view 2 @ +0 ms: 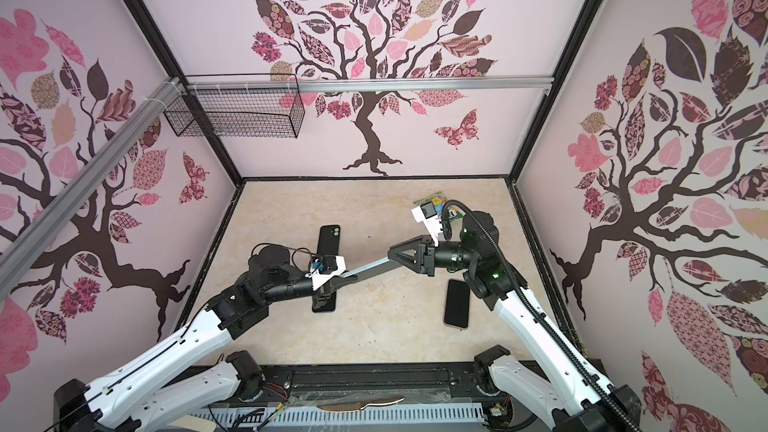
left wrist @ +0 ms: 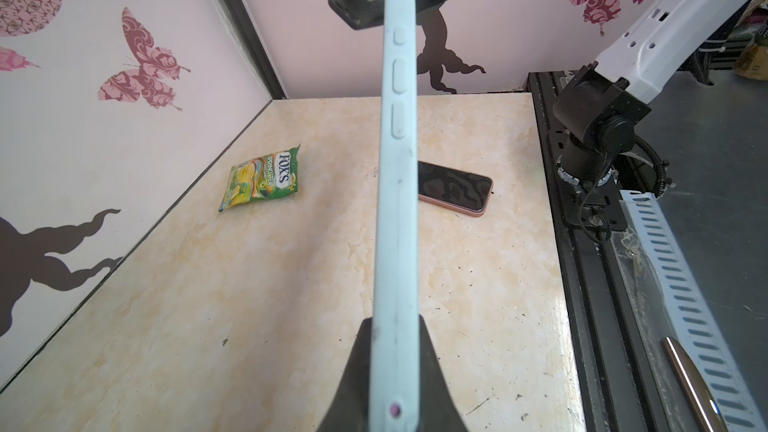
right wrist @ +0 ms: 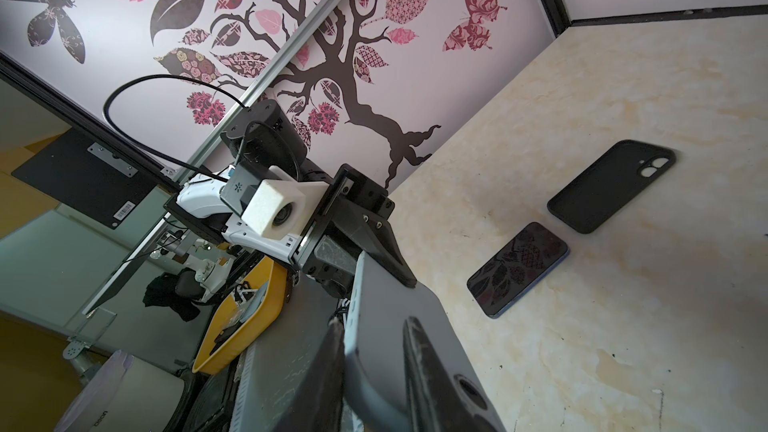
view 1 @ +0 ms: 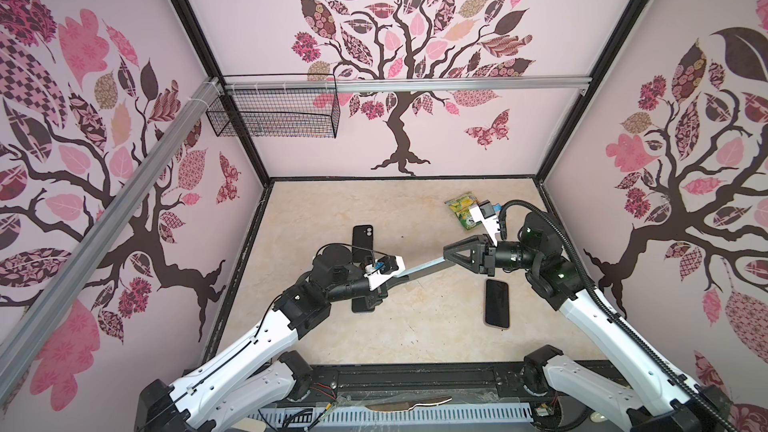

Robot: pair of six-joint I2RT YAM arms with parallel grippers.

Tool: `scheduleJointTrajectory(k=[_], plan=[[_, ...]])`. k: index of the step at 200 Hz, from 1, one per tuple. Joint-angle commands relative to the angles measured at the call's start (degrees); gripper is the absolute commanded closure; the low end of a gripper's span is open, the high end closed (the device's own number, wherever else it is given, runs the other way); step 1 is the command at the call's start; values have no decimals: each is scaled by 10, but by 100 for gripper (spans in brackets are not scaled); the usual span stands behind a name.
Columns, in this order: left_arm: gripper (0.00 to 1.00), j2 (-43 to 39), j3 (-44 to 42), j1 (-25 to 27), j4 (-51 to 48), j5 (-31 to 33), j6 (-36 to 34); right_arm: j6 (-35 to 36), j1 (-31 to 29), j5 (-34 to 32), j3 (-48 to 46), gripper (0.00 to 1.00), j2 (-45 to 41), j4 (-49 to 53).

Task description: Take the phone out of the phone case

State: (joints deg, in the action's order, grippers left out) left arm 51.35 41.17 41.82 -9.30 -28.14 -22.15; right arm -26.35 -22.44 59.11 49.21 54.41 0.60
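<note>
The table (view 1: 415,209) was a pale, stone-look top with pink tree walls on three sides. A wire basket (view 1: 274,112) hung on the back wall, up near the left corner.

The two arms met over the middle of the table. They had one thing between them, up in the air: the light blue phone case (view 1: 424,265). It was turned on its thin side, so the side buttons showed in the left wrist view. I could not tell if a phone was inside it.

The left gripper (left wrist: 394,328) had its jaws pressed tight on one end of the case. The right gripper (view 1: 448,252) had its jaws part open around the other end, one finger by each flat face.

Three flat things lay on the table:
- A pink-rimmed phone (view 1: 497,303) lay screen up near the right edge, toward the front.
- A blue-rimmed phone (right wrist: 517,270) lay screen up, left of the middle. In both top views the left arm hid part of it.
- A black case (view 1: 363,238) lay just behind that phone, close to it but not touching. Its back faced up and its camera hole showed.

A green snack bag (left wrist: 262,178) lay near the back edge, toward the right. In both top views the right arm's camera hid part of it.
</note>
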Motion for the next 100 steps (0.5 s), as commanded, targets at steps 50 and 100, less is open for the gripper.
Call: scheduleJointTrajectory(k=[50, 100], plan=[[100, -11, 40, -1, 63, 0, 47, 17, -9, 67, 6, 55, -24, -24], [100, -3, 48, -2, 60, -12, 68, 44, -10, 60, 15, 54, -21, 12]])
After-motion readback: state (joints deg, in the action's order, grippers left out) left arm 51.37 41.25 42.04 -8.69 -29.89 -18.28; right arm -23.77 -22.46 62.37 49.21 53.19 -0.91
